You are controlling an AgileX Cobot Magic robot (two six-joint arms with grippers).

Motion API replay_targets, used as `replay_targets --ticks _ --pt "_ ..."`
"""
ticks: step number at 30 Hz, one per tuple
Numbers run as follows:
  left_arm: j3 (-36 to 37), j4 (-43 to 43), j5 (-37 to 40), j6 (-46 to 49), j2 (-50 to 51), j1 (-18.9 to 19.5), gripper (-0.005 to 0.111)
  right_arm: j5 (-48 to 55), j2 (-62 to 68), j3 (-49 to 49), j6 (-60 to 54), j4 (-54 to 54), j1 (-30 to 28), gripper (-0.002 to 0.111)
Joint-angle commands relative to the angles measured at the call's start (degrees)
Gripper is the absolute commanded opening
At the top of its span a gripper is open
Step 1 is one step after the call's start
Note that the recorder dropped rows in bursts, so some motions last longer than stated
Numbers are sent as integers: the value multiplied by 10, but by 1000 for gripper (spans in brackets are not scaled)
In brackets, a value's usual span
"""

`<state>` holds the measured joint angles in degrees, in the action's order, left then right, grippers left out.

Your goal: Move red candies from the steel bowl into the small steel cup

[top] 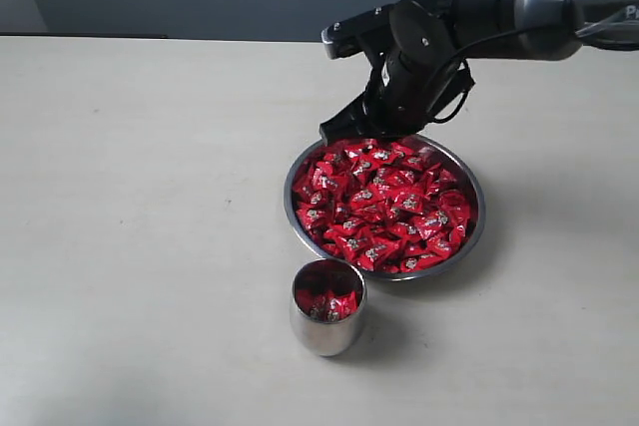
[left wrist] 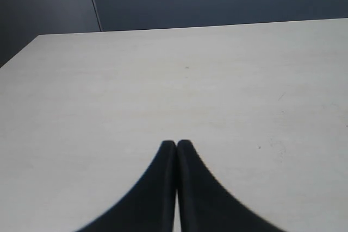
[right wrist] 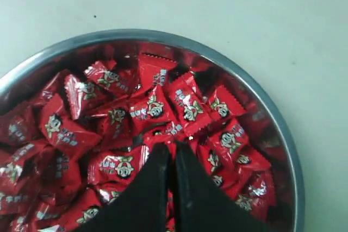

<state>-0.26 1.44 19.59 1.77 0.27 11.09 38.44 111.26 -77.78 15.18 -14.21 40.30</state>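
The right gripper [right wrist: 173, 148] was found with its jaws pressed together and its tips raised above the red candies [right wrist: 152, 107]. Whether a wrapper was caught between the tips could not be determined. In the exterior view this gripper stood at the far left part of the steel bowl [right wrist: 163, 35], its arm reaching in from the upper right.

The bowl was heaped with the candies almost to its rim. The small steel cup [top: 326, 331] stood upright just beside the bowl's near edge, apart from the gripper, and held several of the red candies in its lower part.

The left gripper [left wrist: 175, 145] also had its jaws pressed together, holding nothing, over bare table [top: 150, 197].

Both vessels rested on that pale table.
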Motion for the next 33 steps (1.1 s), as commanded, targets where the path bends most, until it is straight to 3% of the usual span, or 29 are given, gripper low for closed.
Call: replay_targets --ticks 1,10,16,23,33 --pt "3 1 -4 -1 -3 -4 0 1 -68 26 -2 25 -3 -1" --pt "3 1 -4 -1 -3 -4 0 -61 -231 183 -6 124 6 -1" --pt "3 1 -4 -1 -3 -4 0 -75 -303 261 -6 142 76 -1" --pt "3 1 -4 -1 -3 -4 0 -100 -303 286 -7 137 173 -1" --pt "3 1 -4 -1 -3 -4 0 -108 -265 286 -9 134 180 -1"
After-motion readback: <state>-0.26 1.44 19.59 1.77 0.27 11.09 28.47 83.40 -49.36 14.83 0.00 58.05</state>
